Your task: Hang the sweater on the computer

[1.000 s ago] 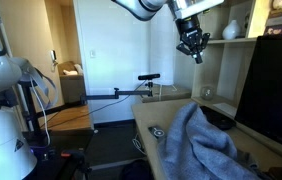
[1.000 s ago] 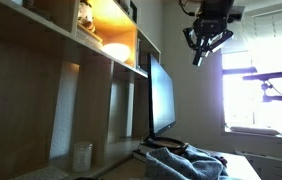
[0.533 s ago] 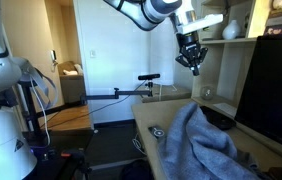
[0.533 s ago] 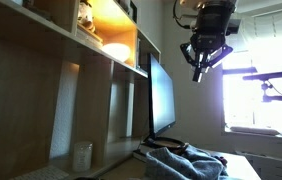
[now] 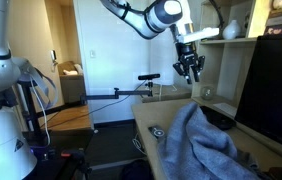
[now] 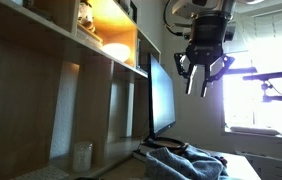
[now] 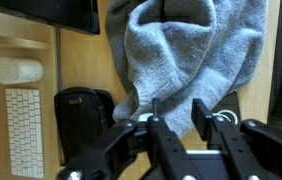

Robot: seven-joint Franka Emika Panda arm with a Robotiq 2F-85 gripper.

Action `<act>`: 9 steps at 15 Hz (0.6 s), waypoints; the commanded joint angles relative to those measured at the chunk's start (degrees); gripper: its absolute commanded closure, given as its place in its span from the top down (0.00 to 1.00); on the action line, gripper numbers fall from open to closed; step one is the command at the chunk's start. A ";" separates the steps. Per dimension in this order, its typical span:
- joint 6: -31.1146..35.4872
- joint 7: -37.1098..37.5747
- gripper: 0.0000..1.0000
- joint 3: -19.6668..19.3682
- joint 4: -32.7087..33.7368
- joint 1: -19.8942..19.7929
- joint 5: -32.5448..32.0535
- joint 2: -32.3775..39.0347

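Wrist view, fingers (image 7: pixel 162 128) partly parted, empty, hanging above sweater (image 7: pixel 186 50)

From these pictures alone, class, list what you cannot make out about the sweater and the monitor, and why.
1. Sweater: lower part cut off by the bottom edge in an exterior view; near hem hidden behind the gripper in the wrist view.
2. Monitor: right side cut off by the frame edge in an exterior view; only a strip shows in the wrist view.

Wooden desk (image 7: pixel 81 60), warm-lit shelving (image 6: pixel 106 45), bright window (image 6: pixel 261 95), open doorway (image 5: pixel 69 55), white walls (image 5: pixel 106 60).
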 commanded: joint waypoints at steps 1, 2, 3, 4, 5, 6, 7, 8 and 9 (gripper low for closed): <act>-3.38 -3.11 0.68 0.69 3.77 0.58 0.02 2.25; -3.49 -4.17 0.76 0.90 4.11 0.52 0.49 2.59; -3.46 -5.04 0.83 1.02 4.56 0.54 0.81 2.95; -3.33 -6.10 0.90 1.30 4.99 0.34 1.51 3.26; -3.47 -7.57 0.98 1.54 5.46 0.11 2.16 3.59; -3.23 -10.05 1.00 2.14 5.86 -0.43 3.83 3.91; -3.14 -13.46 1.00 2.85 6.38 -1.13 5.94 4.26; -3.37 -16.47 1.00 3.48 7.08 -1.83 8.57 4.71; -3.45 -19.54 1.00 4.01 7.70 -2.48 11.11 5.15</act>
